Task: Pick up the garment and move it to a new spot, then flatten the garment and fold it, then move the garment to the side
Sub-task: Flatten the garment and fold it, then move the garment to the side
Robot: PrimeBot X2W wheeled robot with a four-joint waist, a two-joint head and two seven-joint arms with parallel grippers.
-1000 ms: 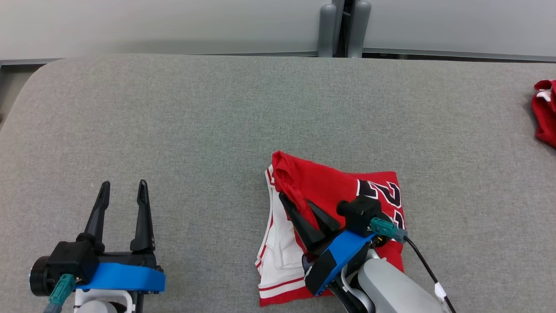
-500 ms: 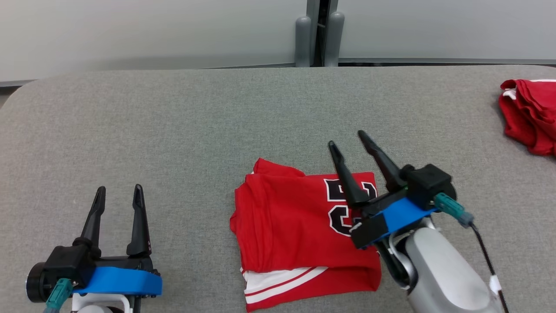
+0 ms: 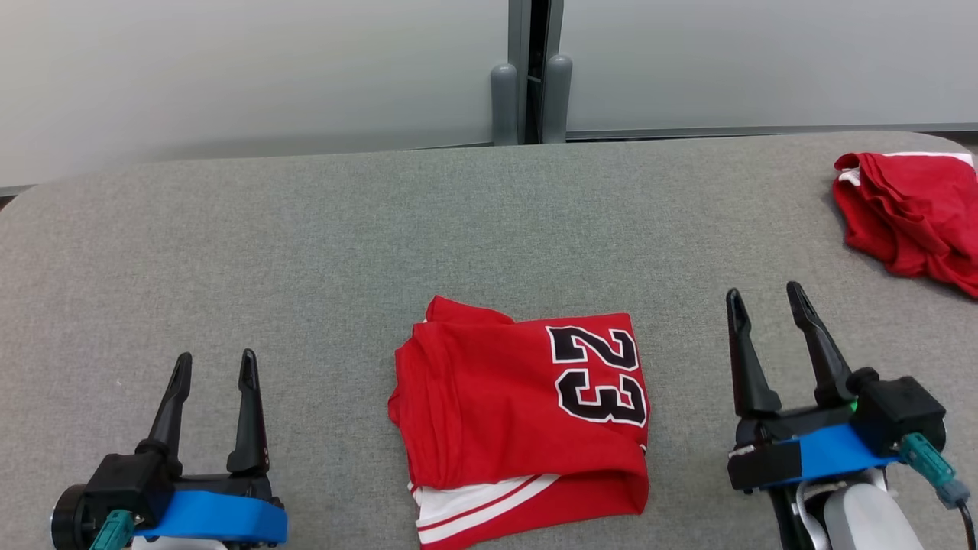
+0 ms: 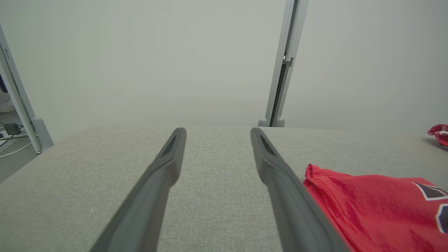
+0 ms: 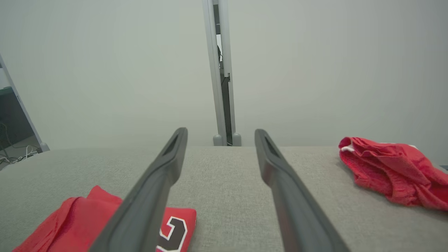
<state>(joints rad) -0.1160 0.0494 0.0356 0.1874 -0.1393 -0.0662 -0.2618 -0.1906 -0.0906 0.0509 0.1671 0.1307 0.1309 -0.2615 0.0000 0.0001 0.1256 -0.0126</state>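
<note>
The garment [image 3: 504, 416] is a red jersey with a black "23", folded into a compact square on the grey table near the front centre. White striped trim shows along its near edge. It also appears at the right of the left wrist view [image 4: 371, 206] and at the lower left of the right wrist view [image 5: 77, 224]. My left gripper [image 3: 215, 363] stands open at the lower left, well apart from the jersey. To the jersey's right my right gripper [image 3: 764, 296] is open, holding nothing.
A second red garment [image 3: 909, 218] lies crumpled at the far right of the grey table [image 3: 306, 252], also seen in the right wrist view [image 5: 392, 173]. A pale wall with a grey post [image 3: 531, 76] runs behind the table's far edge.
My right gripper let go of the jersey's fold, opened, and drew back to the right of it. The jersey now lies folded over with the number up. The head camera shifted right.
</note>
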